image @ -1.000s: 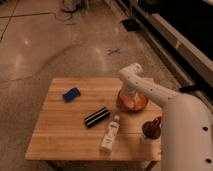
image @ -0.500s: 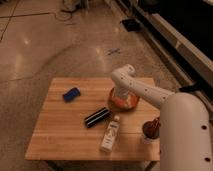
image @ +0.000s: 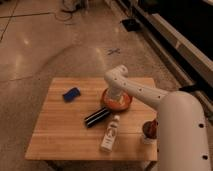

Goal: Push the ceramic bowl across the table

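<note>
Resting apparently upright: ceramic bowl (image: pixel 117 100) under gripper (image: pixel 113 96)

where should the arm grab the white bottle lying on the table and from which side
Grip the white bottle across its wide middle body, coming straight down from above. It lies flat on the table, its sides free, the black box just past its cap. The end effector is at the orange bowl.
</note>
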`<state>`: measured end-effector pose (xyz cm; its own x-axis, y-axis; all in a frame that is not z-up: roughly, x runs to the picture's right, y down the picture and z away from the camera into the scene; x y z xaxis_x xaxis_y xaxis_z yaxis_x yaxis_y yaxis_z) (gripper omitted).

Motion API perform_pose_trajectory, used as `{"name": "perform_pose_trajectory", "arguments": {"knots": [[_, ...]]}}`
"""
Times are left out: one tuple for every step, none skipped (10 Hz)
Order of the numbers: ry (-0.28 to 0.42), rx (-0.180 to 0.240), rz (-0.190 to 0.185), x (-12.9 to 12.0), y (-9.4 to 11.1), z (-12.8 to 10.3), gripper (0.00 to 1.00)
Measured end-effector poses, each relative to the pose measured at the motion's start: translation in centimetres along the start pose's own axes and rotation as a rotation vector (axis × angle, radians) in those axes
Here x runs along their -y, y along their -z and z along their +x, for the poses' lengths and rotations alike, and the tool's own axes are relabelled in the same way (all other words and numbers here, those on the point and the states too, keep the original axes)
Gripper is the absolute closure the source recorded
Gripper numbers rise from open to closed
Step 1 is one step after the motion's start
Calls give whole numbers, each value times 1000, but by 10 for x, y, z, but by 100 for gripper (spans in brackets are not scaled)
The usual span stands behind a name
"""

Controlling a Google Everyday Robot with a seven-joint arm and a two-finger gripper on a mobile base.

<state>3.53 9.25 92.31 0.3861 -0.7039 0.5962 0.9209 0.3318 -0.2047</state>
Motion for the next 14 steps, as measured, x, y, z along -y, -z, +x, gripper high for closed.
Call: {"name": "perform_pose_trajectory", "arguments": {"knots": [[18,9,6,7,0,-7,30],[42,18,9,14,1,-16,30],[59,23,9,18,0,-23,30],[85,31,6,23,-1,-32,30],[105,36,3,26,-3,-39,30],[121,40,1,30,-4,-44,30],[151,49,-5,35,-6,-54,30],[172,55,-8,39,-7,-62,30],[190,59,-8,43,-8,-68,30],[216,67,-3,49,-6,-77,30],[235,78,5,53,-4,-84,30],[243,83,12,56,-1,-88,30],[247,100,34,61,6,-92,30],[244,101,35,60,6,-91,30]]}}
